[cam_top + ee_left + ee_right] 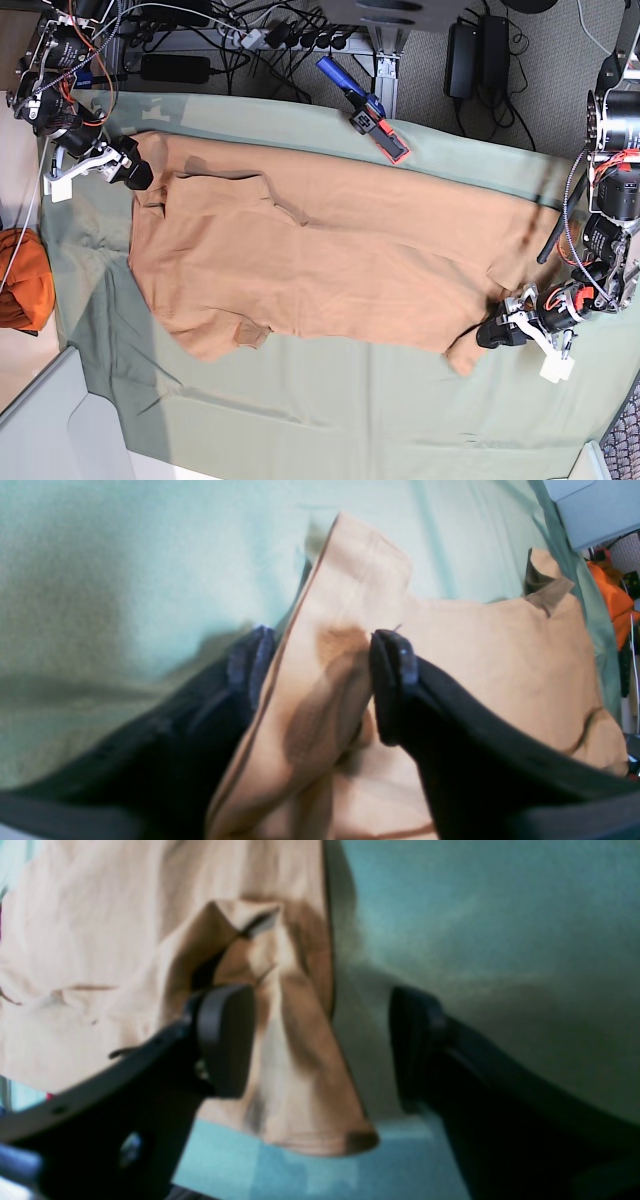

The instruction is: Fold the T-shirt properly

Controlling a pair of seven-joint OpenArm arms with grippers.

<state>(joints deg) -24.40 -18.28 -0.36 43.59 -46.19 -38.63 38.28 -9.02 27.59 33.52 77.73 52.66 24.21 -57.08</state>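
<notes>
The light orange-tan T-shirt lies spread out on the sage green cloth, with wrinkles and one sleeve folded over. My left gripper is at the shirt's right-hand corner in the base view. In the left wrist view it is open, its jaws straddling a raised edge of the shirt. My right gripper is at the shirt's upper left corner. In the right wrist view it is open, with a fold of the shirt lying between the jaws, close to the left finger.
A darker orange cloth bundle lies off the table at the left; it also shows in the left wrist view. A blue and red tool lies at the table's far edge. A grey box stands at the bottom left. Cables run behind the table.
</notes>
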